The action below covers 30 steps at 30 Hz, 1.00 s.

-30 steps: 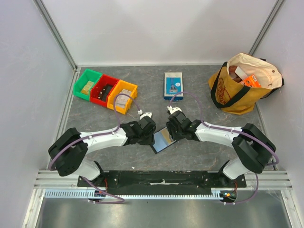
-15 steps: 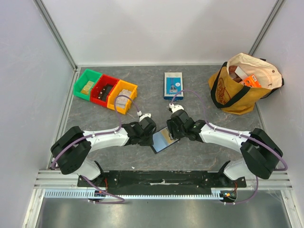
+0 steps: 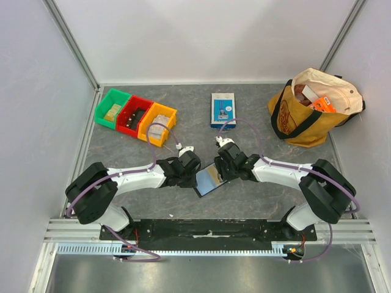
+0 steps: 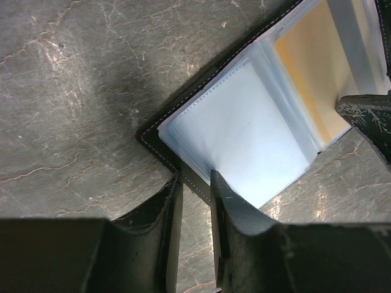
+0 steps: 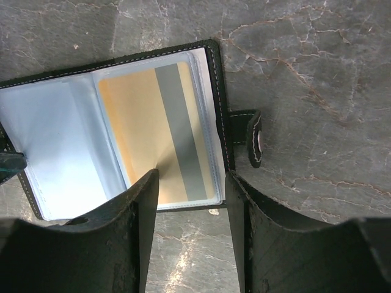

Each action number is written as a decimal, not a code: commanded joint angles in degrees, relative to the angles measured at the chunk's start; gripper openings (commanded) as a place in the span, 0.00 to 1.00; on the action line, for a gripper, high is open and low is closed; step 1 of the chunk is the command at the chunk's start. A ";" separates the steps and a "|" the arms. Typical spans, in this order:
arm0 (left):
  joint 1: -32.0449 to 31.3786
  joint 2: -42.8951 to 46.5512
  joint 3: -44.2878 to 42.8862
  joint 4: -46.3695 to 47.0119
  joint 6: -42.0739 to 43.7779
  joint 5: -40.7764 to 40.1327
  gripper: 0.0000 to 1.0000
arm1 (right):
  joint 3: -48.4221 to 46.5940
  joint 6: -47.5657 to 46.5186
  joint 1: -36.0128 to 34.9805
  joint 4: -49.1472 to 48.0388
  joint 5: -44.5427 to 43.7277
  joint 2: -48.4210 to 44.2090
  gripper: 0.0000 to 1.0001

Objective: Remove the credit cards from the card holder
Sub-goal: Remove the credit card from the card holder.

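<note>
The black card holder (image 3: 209, 179) lies open on the grey table between both arms. In the right wrist view a yellow-orange credit card (image 5: 153, 122) with a grey stripe sits inside a clear pocket, within the dark rim (image 5: 215, 79); it also shows in the left wrist view (image 4: 308, 67). My left gripper (image 4: 194, 183) is open by a narrow gap, its tips down on the holder's (image 4: 153, 141) near edge, one on the empty clear sleeve. My right gripper (image 5: 192, 177) is open wider, one fingertip touching the pocket over the card, the other by the rim. Other cards are not visible.
The holder's snap strap (image 5: 252, 137) sticks out to its right. Green (image 3: 113, 108), red (image 3: 134, 115) and yellow (image 3: 157, 124) bins stand at back left. A blue-and-white box (image 3: 223, 110) is behind the grippers. A yellow tote bag (image 3: 314, 107) sits at back right.
My left gripper's jaws have narrowed at the holder's edge. The right arm shifted slightly and came back. The holder has stayed in place.
</note>
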<state>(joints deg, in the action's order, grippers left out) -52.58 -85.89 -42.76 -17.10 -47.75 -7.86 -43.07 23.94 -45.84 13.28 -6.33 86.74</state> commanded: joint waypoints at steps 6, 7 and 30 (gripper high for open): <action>-0.33 -1.12 0.49 1.11 -1.65 -0.49 0.28 | 0.00 0.14 0.32 -1.15 4.48 -0.07 0.48; -0.33 -1.30 0.40 1.11 -1.65 -0.41 0.28 | -0.26 0.05 0.32 -0.80 4.66 -0.60 0.48; -0.33 -2.00 0.40 2.95 -1.65 0.91 0.27 | -3.60 -1.79 0.14 1.75 15.02 -9.83 0.49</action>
<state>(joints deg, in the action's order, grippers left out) -52.58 -86.24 -42.76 -16.93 -47.77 -7.77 -43.62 22.79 -45.25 15.49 4.10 80.16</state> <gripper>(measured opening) 0.280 0.491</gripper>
